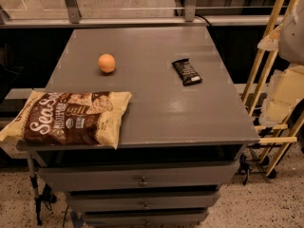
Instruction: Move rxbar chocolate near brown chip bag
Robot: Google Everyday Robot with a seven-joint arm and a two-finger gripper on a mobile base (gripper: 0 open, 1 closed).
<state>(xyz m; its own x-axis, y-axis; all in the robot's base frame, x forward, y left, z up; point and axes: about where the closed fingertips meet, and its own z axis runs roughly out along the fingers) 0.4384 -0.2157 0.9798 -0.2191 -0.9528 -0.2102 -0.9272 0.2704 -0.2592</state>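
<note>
Hanging off the table [156,108] edge nearest rxbar chocolate [186,72] are the jaws

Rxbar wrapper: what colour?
Rxbar: glossy black, faint white lettering, camera view. Hand in view.

- a grey table [190,118] stands in the middle; its top shines a little in the dim light
- three drawers [95,177] sit under the top; each has a small knob
- the floor [270,205] is pale with dark specks
- yellow wooden bars [267,44] lean on the right, just beside the table
- behind the table runs a long grey ledge [142,22]; metal posts [71,4] stand on it
- a black cable [209,23] hangs at the back right corner
- the gripper [276,109] hangs at the right edge, beside the table
</note>
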